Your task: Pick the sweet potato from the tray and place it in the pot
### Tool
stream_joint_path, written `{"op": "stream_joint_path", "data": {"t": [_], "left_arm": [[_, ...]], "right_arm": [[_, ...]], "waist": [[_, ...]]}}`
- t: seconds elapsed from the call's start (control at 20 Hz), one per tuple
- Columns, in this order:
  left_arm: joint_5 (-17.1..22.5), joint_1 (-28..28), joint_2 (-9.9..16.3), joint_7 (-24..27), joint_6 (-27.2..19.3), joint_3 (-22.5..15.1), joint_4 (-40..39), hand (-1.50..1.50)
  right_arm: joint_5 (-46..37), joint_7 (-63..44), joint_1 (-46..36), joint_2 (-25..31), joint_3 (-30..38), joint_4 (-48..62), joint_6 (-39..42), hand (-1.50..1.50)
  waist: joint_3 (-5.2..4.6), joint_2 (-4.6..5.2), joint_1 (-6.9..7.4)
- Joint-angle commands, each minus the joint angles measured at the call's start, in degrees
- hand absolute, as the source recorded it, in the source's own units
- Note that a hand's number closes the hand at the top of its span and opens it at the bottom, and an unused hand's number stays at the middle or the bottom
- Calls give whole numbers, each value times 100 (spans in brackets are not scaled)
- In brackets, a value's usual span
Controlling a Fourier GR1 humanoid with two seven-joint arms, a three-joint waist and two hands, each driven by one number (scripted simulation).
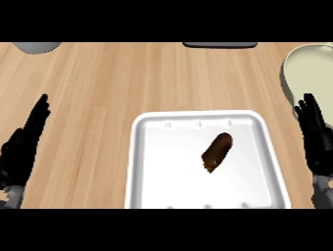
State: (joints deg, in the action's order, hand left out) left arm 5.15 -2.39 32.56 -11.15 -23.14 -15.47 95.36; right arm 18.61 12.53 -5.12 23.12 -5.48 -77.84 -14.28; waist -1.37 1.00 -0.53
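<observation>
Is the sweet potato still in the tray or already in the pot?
In the tray. The sweet potato lies on the white tray; neither hand touches it, and the pot stands apart.

Light is bright and even across the wooden worktop (126,83), with no plain direction to it. The white tray (144,162) is the brightest surface, its floor nearly washed out to flat white, with faint grey shading along its raised rim. Shadows are very soft; none falls sharply beside the dark sweet potato (217,152). Edges look slightly soft throughout.
</observation>
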Motion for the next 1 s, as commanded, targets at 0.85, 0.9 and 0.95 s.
{"op": "stream_joint_path", "data": {"t": [0.85,0.9,0.95], "left_arm": [[1371,-1194,-1024,1042,798,1007,-517,0],[1304,-1136,-1108,1303,830,1015,-750,0],[1288,-1038,-1193,1068,683,890,-491,0]], "right_arm": [[-1812,-3549,-2327,2752,-1537,-1638,2632,-150],[-1995,-3586,-2166,2813,-1675,-1788,2692,-150],[-1950,-3952,-2395,2882,-1740,-1871,2945,-150]], "waist": [[126,-100,94],[125,-99,54],[125,-110,96]]}}
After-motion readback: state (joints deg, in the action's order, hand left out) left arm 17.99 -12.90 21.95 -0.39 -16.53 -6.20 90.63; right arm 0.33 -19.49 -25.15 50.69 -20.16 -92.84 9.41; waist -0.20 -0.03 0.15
